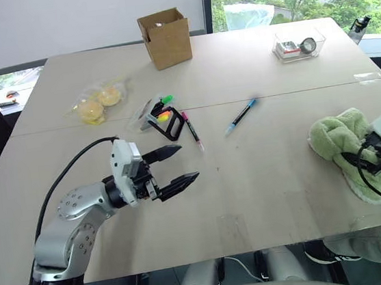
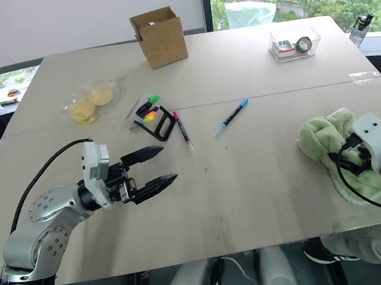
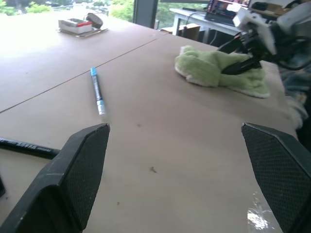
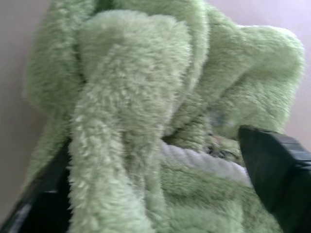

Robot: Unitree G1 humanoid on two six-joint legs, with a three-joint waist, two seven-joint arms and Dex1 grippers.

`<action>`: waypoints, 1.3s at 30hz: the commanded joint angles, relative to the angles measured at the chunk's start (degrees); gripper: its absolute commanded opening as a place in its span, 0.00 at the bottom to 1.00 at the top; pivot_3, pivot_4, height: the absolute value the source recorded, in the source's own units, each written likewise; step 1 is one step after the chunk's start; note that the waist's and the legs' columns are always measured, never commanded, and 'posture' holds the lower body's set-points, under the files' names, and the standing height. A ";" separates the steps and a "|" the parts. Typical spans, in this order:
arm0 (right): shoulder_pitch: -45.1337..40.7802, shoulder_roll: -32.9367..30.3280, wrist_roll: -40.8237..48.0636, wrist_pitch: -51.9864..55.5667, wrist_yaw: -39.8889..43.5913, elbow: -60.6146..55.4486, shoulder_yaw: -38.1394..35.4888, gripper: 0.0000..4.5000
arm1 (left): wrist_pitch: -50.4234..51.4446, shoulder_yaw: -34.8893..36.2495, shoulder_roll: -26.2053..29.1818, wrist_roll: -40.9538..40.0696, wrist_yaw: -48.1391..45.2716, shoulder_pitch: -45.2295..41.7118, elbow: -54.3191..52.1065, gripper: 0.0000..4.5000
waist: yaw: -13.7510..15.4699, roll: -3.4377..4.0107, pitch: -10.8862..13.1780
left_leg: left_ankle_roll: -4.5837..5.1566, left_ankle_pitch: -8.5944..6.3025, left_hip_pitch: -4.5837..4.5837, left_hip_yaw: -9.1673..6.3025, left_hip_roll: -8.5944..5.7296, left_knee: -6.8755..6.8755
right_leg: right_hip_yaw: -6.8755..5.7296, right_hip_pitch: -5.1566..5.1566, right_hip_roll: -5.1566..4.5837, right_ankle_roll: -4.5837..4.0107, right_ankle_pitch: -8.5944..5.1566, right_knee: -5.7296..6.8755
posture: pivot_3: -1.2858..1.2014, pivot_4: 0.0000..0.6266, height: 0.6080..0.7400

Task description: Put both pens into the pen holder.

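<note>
From the head: left gripper (image 1: pixel 179 166) hangs low over the table (image 1: pixel 286 193), level, jaws spread wide and empty. Ahead of it lies the pink-capped pen (image 1: pixel 192 130), just beside the pen holder (image 1: pixel 160 120); the blue-capped pen (image 1: pixel 241 117) lies apart, further right. Right gripper (image 1: pixel 359 156) sits in the green towel (image 1: pixel 338 136) at the table's right edge. Cardboard box (image 1: pixel 165 38) at the far side, windows and trees beyond.

Left wrist: both fingers (image 3: pixel 73 174) far apart, the blue-capped pen on pale tabletop beyond the left one.

Right wrist: jaws parted, green towel bunched between them, not pinched.
</note>
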 commanded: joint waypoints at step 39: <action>-64.11 47.63 -7.09 14.61 -34.87 47.88 21.82 0.99 | -1.91 17.46 2.26 -1.21 -7.32 11.09 -4.78 1.00 | -2.44 -0.21 -0.03 | -0.09 0.06 -0.13 0.05 -0.15 -0.04 | 0.15 -0.50 0.01 0.03 0.03 0.27 | 0.52 0.24 1.00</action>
